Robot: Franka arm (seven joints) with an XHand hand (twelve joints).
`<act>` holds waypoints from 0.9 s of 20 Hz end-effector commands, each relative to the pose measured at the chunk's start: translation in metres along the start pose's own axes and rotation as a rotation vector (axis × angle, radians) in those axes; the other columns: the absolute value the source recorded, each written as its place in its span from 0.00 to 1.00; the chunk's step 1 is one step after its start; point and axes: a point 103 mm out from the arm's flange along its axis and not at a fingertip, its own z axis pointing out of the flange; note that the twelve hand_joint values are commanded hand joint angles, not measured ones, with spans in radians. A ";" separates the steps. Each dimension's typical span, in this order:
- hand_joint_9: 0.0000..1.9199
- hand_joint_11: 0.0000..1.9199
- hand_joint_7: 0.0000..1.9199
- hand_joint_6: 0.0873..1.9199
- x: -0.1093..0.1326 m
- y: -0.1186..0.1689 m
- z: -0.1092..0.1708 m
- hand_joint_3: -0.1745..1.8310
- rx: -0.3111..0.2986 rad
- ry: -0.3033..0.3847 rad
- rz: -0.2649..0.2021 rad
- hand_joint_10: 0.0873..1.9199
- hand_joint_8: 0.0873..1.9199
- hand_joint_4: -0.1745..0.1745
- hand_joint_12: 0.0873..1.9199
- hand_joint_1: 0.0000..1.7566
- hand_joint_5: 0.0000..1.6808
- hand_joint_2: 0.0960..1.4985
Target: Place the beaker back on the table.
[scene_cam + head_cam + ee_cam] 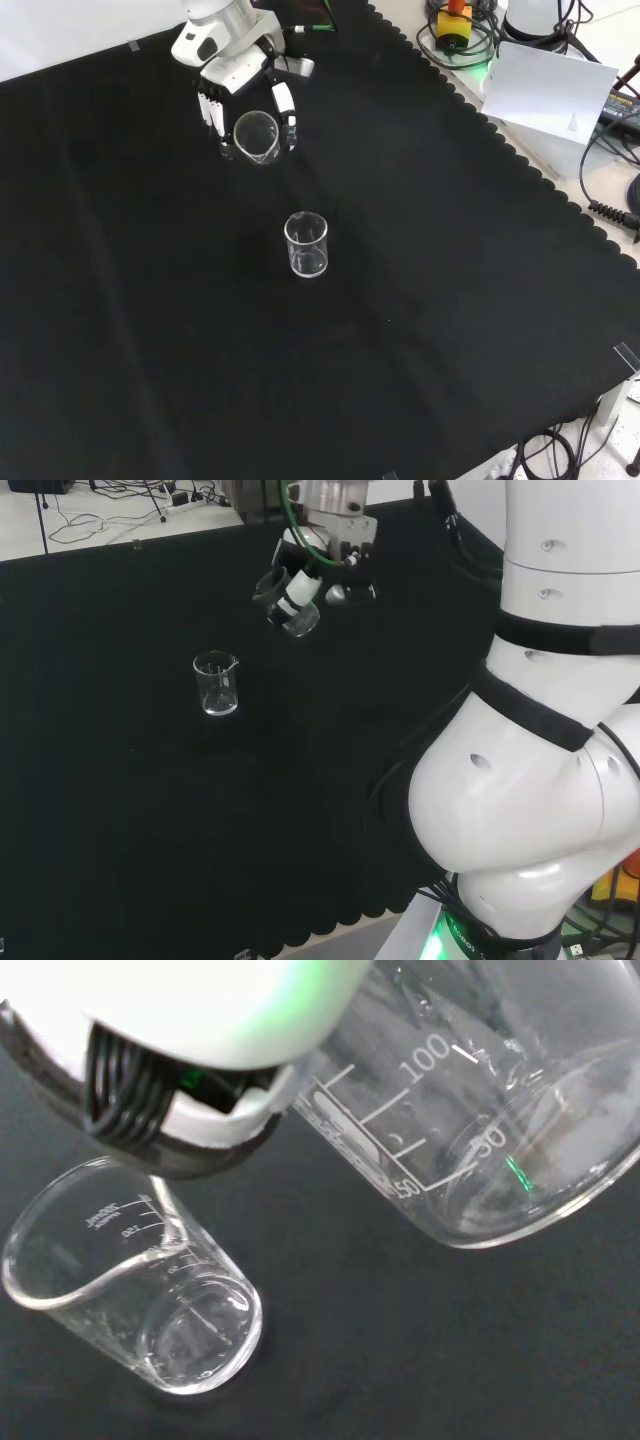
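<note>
Your head view looks over the arm down at the tabletop; your front view faces back, sharing the standing beaker; your wrist view sits close.

Lighting is even and diffuse from overhead. The black cloth absorbs most light and shows almost no shadows. The standing beaker carries small white highlights on its rim. In the wrist view, the white part of the hand beside that beaker is blurred, overexposed and tinted green.
</note>
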 end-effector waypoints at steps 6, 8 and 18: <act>0.83 0.59 0.68 0.30 -0.056 0.013 0.036 0.37 -0.072 0.150 0.006 0.00 0.28 0.00 0.43 0.74 0.75 0.43; 0.83 0.59 0.68 0.30 -0.060 0.016 0.042 0.36 -0.078 0.161 -0.002 0.00 0.28 0.00 0.43 0.74 0.75 0.43; 0.82 0.56 0.68 0.29 -0.084 0.023 0.060 0.35 -0.153 0.205 0.007 0.00 0.27 0.00 0.44 0.74 0.75 0.44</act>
